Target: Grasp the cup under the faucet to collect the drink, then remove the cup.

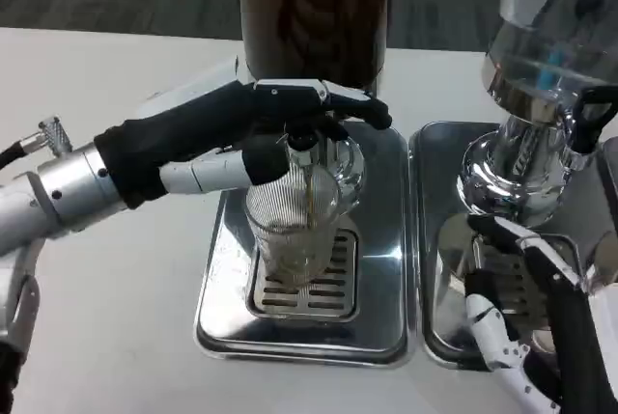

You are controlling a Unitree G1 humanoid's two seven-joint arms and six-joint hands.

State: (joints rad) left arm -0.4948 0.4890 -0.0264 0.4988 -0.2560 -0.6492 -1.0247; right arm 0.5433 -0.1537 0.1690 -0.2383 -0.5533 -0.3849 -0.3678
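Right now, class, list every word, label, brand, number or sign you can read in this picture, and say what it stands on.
None can be read.
Dark drink tank: no label shows.
Clear tank: no lettering, just a blurred blue patch inside.
Glass cup: ribbed, no print.
Metal drip trays: plain.
Left hand and right hand: no markings to read.

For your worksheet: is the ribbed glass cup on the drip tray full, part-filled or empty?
Part-filled. A thin stream falls into the cup, and amber liquid sits low in it, well below the rim.

white table (106,337) | on it: two steel drip trays (381,240), side by side
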